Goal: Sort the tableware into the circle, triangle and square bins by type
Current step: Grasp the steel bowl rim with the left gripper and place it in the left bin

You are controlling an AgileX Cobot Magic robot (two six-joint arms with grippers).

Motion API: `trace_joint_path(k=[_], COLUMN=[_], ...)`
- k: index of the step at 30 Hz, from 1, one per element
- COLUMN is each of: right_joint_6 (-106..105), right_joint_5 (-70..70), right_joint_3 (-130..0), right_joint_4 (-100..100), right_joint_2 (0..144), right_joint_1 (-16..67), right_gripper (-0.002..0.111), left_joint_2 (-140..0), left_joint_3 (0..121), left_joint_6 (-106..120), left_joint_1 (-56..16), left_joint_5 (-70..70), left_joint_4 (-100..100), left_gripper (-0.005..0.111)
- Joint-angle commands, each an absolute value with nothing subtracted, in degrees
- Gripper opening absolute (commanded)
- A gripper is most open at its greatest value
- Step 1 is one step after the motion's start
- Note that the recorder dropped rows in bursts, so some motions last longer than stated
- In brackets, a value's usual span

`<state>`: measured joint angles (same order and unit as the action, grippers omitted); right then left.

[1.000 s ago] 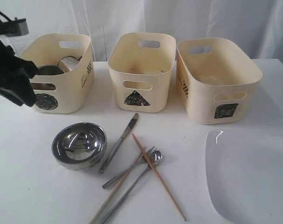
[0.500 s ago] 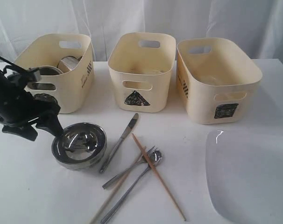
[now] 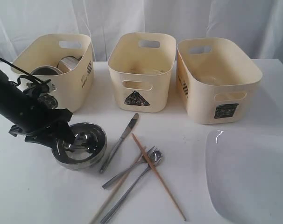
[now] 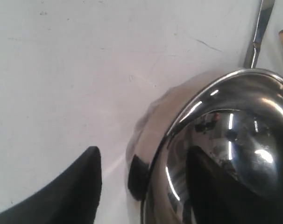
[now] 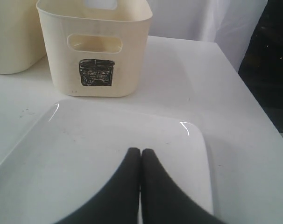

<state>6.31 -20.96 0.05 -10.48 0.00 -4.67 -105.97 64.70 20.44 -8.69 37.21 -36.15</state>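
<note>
At round steel bowl point(image 3: 95, 140) | left gripper point(image 3: 70, 138) down from cream circle-marked tub point(image 3: 78, 91), jaws spread astride rim | grasp pending

A white table point(image 3: 29, 191) carries three cream bins point(image 3: 142, 88) across the top, steel bowl point(image 3: 95, 140) lower left, cutlery point(image 3: 146, 161) and chopsticks point(image 3: 156, 175) centre, plate point(image 3: 249, 177) lower right.

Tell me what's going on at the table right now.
The left gripper is open and straddles the rim of the round steel bowl, one finger inside, one outside, not yet closed on it. The right gripper is shut over the large white squarish plate, holding nothing. The cream plastic bin marked with a circle holds steel ware. The steel knife, fork, spoon and wooden chopsticks lie on the table.
</note>
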Motion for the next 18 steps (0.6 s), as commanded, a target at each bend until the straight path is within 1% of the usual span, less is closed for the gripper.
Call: trace_joint_path(k=[1, 2, 3, 4, 5, 9, 13, 15, 18], right_joint_6=[6.28, 6.28, 6.28, 6.28, 6.28, 6.28, 6.28, 6.28, 6.28], right_joint_5=[-20.48, -20.48, -20.48, -20.48, -20.48, -20.48, -20.48, -20.48, -20.48], right_joint_3=[0.00, 0.00, 0.00, 0.00, 0.00, 0.00, 0.00, 0.00, 0.00], right_joint_4=[-10.77, -10.77, -10.77, -10.77, -10.77, -10.77, -10.77, -10.77, -10.77], right_joint_2=[0.00, 0.00, 0.00, 0.00, 0.00, 0.00, 0.00, 0.00, 0.00], right_joint_1=[-5.04, -5.04, -5.04, -5.04, -5.04, -5.04, -5.04, -5.04, -5.04], right_gripper=[0.000, 0.000, 0.000, 0.000, 0.000, 0.000, 0.000, 0.000, 0.000], left_joint_2=[-107.55, -107.69, -107.69, -107.69, -107.50, -102.18, -87.70, -81.19, -74.52], left_joint_3=[64.42, 64.42, 64.42, 64.42, 64.42, 64.74, 64.74, 64.74, 64.74], left_joint_6=[22.13, 22.13, 22.13, 22.13, 22.13, 22.26, 22.26, 21.53, 20.24], left_joint_1=[-8.75, -8.75, -8.75, -8.75, -8.75, -8.65, -8.65, -8.65, -8.65], left_joint_5=[37.81, 37.66, 37.37, 37.26, 37.26, 40.10, 44.81, 44.20, 39.50], left_joint_4=[-36.96, -36.79, -36.79, -36.79, -36.79, -36.79, -33.42, -30.63, -25.97], left_gripper=[0.041, 0.035, 0.021, 0.014, 0.001, 0.000, 0.000, 0.000, 0.000])
